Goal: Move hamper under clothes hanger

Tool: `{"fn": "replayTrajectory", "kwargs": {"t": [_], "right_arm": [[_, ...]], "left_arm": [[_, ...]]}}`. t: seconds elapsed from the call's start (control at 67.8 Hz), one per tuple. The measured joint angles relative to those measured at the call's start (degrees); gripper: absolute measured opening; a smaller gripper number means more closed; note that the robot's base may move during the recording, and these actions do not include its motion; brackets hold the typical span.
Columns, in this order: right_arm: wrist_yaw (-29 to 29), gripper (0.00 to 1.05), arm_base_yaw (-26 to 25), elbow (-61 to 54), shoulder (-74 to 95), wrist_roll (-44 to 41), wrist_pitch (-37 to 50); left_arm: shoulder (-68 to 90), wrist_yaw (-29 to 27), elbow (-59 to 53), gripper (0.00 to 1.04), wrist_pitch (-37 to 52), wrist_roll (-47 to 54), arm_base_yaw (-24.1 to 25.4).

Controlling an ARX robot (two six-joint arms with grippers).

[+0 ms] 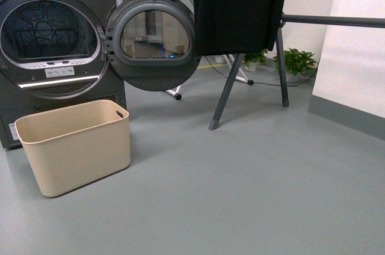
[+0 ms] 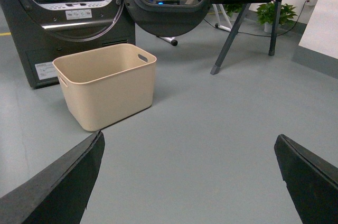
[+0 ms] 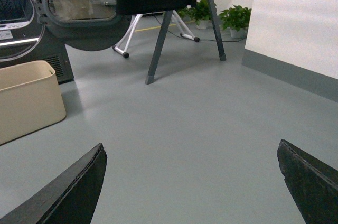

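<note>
While the hamper sits at the lower left of the front view, just in front of the dryer, the hanger stands well apart at the upper right. Its bar runs off the frame edge, and a black garment is draped over the near end.

Neither tool shows in the front view, but each wrist view shows its own. The left tool and the right tool both have their fingers spread wide and hold nothing, with only bare floor beyond them. The move looks not yet begun.

Several things could go wrong from here. The hamper's smooth walls could slip out of a pinch on the rim, or the bin could tip if it is lifted by one side only. If pushed along the floor, it may twist off course and strike the hanger's slanted leg, shaking the rack. The open door hangs near the hamper's far right corner, so a high lift there could knock it.
</note>
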Motion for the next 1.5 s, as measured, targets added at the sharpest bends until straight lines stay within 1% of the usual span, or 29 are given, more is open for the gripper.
{"fn": "replayTrajectory", "kwargs": {"t": [1.505], "right_arm": [[0.0,0.97,0.0,0.0,0.0,0.0,0.0]], "left_arm": [[0.0,0.0,0.0,0.98,0.0,0.0,0.0]]}}
